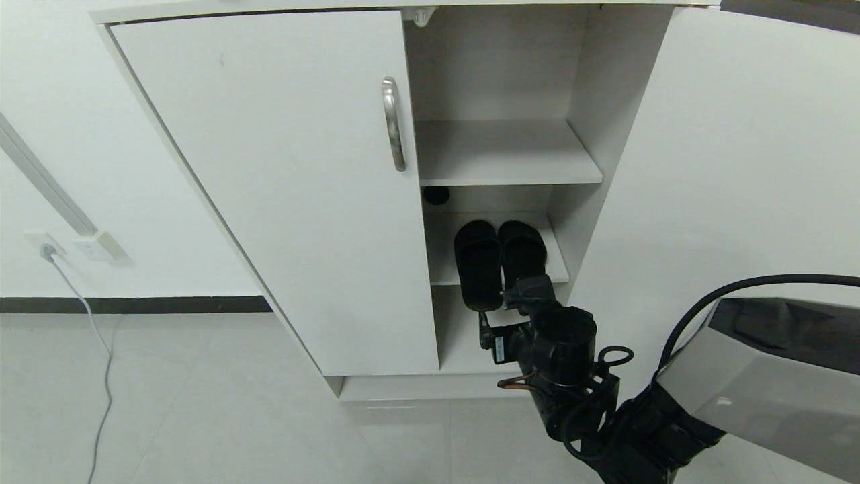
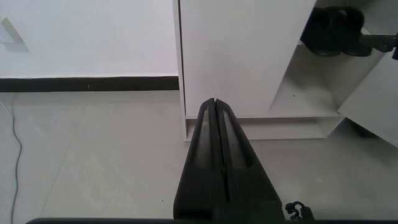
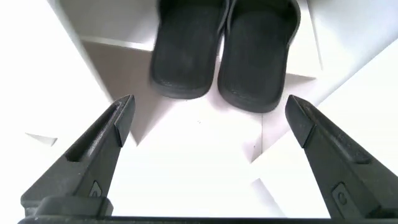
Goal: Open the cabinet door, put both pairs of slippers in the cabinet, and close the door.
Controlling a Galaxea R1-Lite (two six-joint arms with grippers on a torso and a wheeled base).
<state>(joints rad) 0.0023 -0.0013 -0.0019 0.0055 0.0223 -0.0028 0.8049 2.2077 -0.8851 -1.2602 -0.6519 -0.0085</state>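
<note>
The room is plain: a pale grey tiled floor (image 1: 201, 417) fills the lower left of the head view, with a white wall (image 1: 54, 101) above it and a black skirting strip (image 1: 134, 304) between the two. At the left edge a wall socket (image 1: 46, 249) has a grey cable (image 1: 104, 376) hanging from it and trailing down across the tiles.

The white cabinet (image 1: 605, 101) takes up the centre and top of the frame. Its left door (image 1: 269, 188) is closed, with a metal handle (image 1: 394, 124) along its right edge. The right door (image 1: 739, 168) stands swung open at the right of the frame. Inside, the upper shelf (image 1: 504, 151) is bare. One pair of black slippers (image 1: 497, 259) lies side by side on the middle shelf (image 1: 440, 269), the near ends jutting a little over its front edge.

Behind that shelf, near the closed door, sits a small dark round shape (image 1: 437, 195) that I cannot identify. The cabinet's top is cut off by the frame.

The right gripper (image 3: 211, 118) hangs just in front of the slippers at centre frame, its fingers (image 3: 109, 134) spread wide and holding nothing. The wrist view shows a gap between them and the slippers. The left gripper (image 2: 214, 102) has its two fingers pressed flat together, empty, low over the floor and pointing at the cabinet's base.
</note>
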